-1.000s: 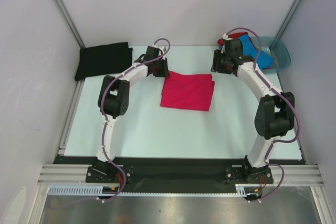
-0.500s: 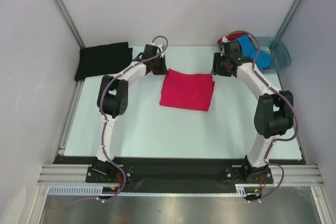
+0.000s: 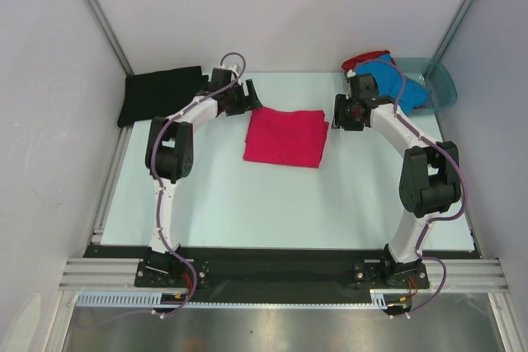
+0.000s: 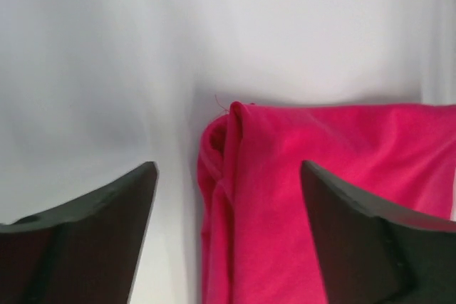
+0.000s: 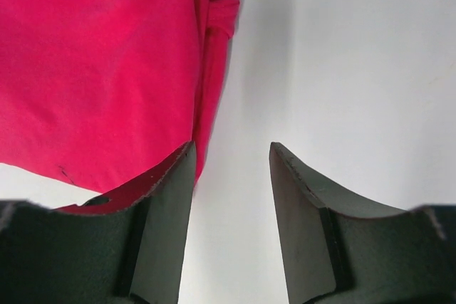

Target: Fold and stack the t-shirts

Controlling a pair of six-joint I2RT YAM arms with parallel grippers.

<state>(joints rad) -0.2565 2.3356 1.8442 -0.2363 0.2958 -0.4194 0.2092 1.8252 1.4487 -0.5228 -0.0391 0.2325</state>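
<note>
Left tool [image 4: 228,167], spread and empty, sits at the far-left corner of the folded magenta-pink cloth t-shirt [image 3: 285,138]. Right tool [image 5: 231,147] — also spread — flanks its right edge.

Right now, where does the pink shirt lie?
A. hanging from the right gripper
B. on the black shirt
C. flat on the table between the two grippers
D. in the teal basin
C: the pink shirt lies flat on the table, the left gripper and right gripper open at its sides.
</note>
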